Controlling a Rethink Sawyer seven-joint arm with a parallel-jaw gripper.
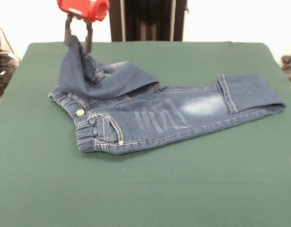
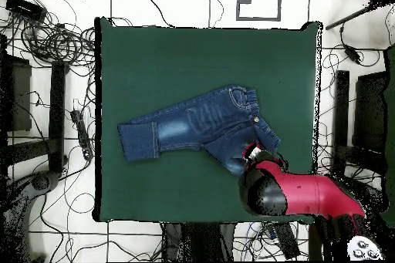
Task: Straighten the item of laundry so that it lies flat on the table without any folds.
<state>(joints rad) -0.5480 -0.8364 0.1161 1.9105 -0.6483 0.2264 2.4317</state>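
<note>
red-capped, with two dark fingers pointing down, the robot's claw (image 1: pixel 78 40) is open at the cloth of the small dark blue denim jeans (image 1: pixel 155 118), holding nothing, with the end of one trouser leg standing up off the bench. that raised leg stands as a peaked flap and drapes back down over the waist end of the garment, so the jeans are folded over themselves there. in the overhead view the red and black arm (image 2: pixel 297 192) reaches in from the table edge nearest the robot's base and covers the raised spot.

the rest of the jeans lies on the dark green felt-like bench (image 1: pixel 145 189), roughly in its middle. the elastic waistband with a metal button (image 1: pixel 80 112) sits at the picture's left in the front view, an orange-stitched pocket just beside it. the other leg stretches flat toward the right, with a faded whitish patch (image 1: pixel 202 104) along it, and its cuff end is turned back over itself.
</note>
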